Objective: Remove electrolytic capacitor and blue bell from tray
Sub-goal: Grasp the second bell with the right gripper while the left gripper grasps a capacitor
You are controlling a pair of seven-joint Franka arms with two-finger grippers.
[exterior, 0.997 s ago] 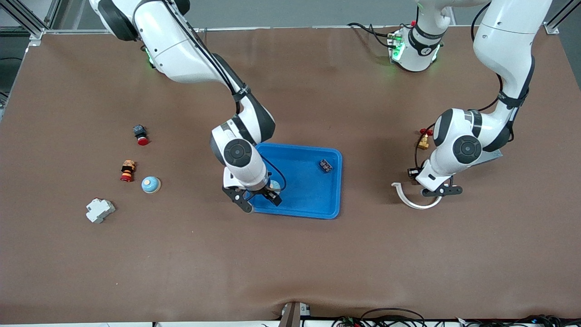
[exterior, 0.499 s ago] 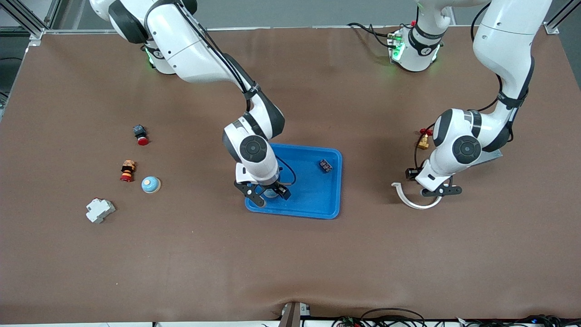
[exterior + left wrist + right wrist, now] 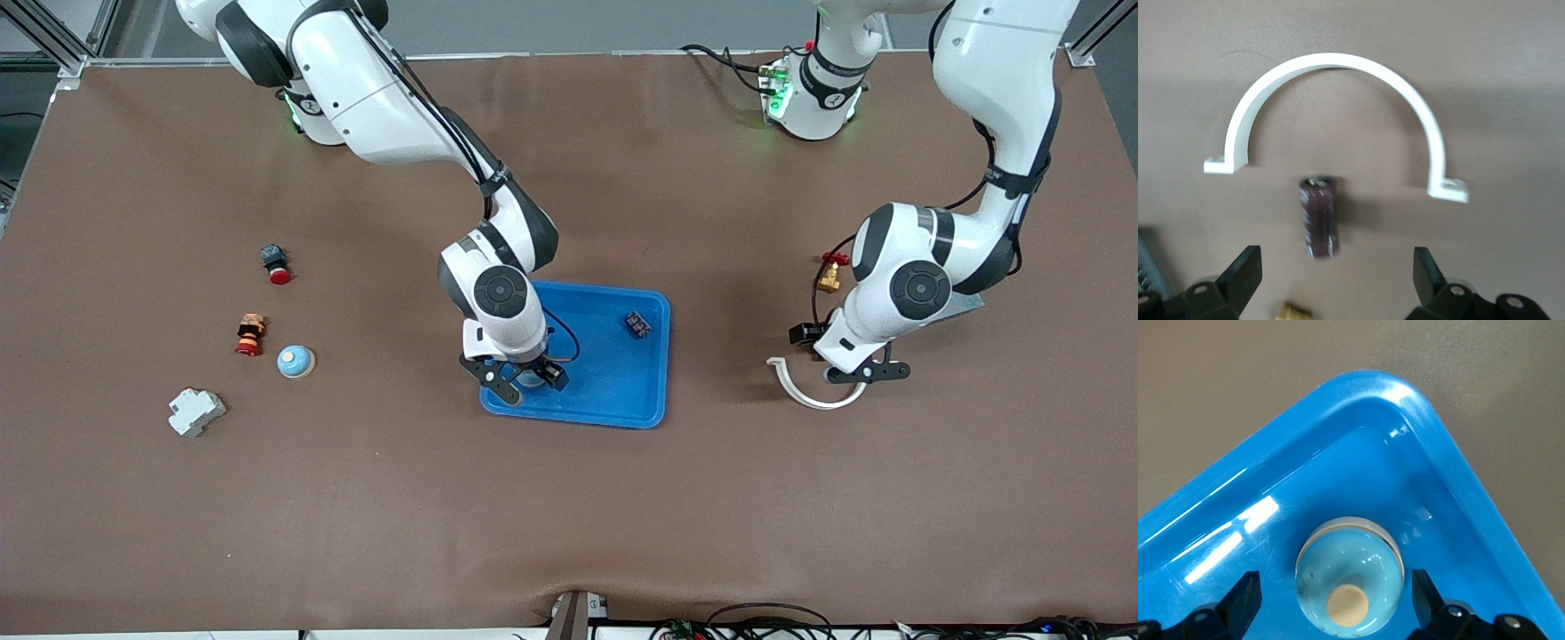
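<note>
A light blue bell (image 3: 1349, 580) with a cream button sits in a corner of the blue tray (image 3: 1271, 447). My right gripper (image 3: 1336, 607) is open, one finger on each side of the bell with gaps. In the front view it (image 3: 526, 382) is low over the tray corner (image 3: 613, 382) nearest the camera. A dark maroon capacitor (image 3: 1319, 217) lies on the table beside a white half-ring clamp (image 3: 1338, 67). My left gripper (image 3: 1336, 277) is open well above the table, a little back from the capacitor, not touching it. In the front view it (image 3: 861, 373) is by the clamp (image 3: 805, 391), and the capacitor is hidden.
A small dark component (image 3: 637, 324) lies in the tray. A second light blue bell (image 3: 295, 361), a red-capped button (image 3: 276, 264), an orange and red stacked part (image 3: 250, 334) and a white block (image 3: 196, 412) lie toward the right arm's end. A brass valve (image 3: 830, 276) lies by the left arm.
My right gripper has moved over the tray corner, around the bell, then held still. The left gripper has opened and risen.
</note>
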